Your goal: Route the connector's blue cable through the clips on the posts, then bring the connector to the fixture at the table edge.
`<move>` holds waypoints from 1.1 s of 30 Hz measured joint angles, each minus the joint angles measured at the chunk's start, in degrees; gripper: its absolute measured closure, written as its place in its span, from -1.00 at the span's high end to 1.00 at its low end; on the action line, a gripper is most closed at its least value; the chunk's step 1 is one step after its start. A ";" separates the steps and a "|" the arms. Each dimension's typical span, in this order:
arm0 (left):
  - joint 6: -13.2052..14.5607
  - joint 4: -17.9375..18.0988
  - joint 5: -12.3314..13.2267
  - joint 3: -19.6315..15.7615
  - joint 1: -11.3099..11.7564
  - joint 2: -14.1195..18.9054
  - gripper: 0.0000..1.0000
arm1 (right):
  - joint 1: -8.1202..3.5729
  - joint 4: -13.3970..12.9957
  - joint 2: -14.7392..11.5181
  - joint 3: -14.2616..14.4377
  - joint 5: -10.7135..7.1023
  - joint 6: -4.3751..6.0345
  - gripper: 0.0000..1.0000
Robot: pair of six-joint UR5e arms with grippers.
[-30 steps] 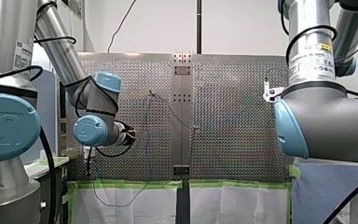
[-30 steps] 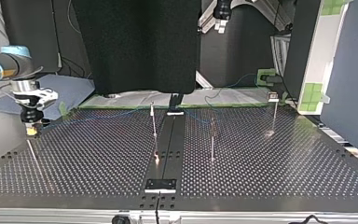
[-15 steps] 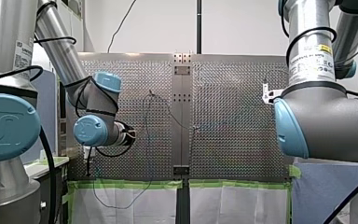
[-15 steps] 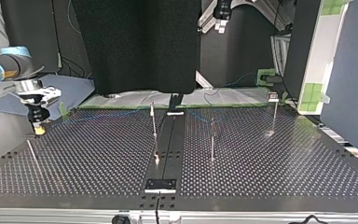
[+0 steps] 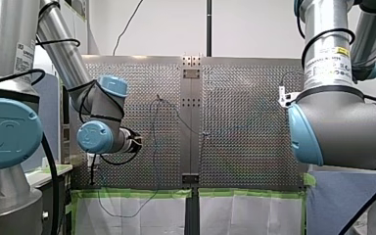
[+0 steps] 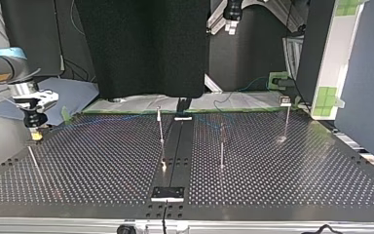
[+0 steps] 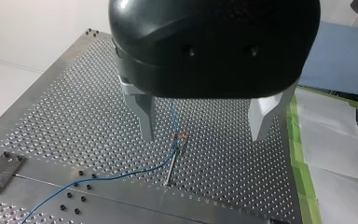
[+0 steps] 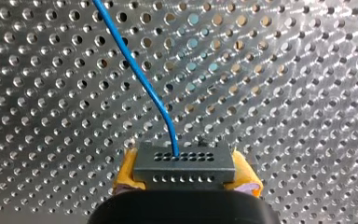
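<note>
Where my right gripper [image 8: 185, 176] clamps one connector [image 8: 185, 163] — one blue cable [image 8: 138, 70] emerges.

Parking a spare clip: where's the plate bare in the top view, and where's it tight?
Bare: between the centre rail and my right gripper; also the near stretch at the top view's right, bordered by the post right of the rail, the corner post and the table's near edge. Crowded: along the far edge, where the blue cable runs.
</note>
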 joint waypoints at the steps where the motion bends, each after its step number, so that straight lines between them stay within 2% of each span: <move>1: 0.01 0.00 0.00 0.01 0.00 0.00 0.96 | -0.08 -0.08 -0.01 -0.08 0.01 0.00 -1.00; 14: 0.04 0.00 0.00 0.05 0.00 -0.02 0.96 | -0.89 -1.44 -0.03 -0.82 0.03 0.47 -1.00; 27: 0.04 -0.01 0.00 0.05 0.00 -0.08 0.96 | -1.07 -2.85 0.06 -1.30 -0.15 1.61 -1.00; 33: 0.04 -0.04 0.00 0.05 0.00 -0.09 0.96 | -1.07 -2.72 0.17 -1.27 -0.08 1.51 -1.00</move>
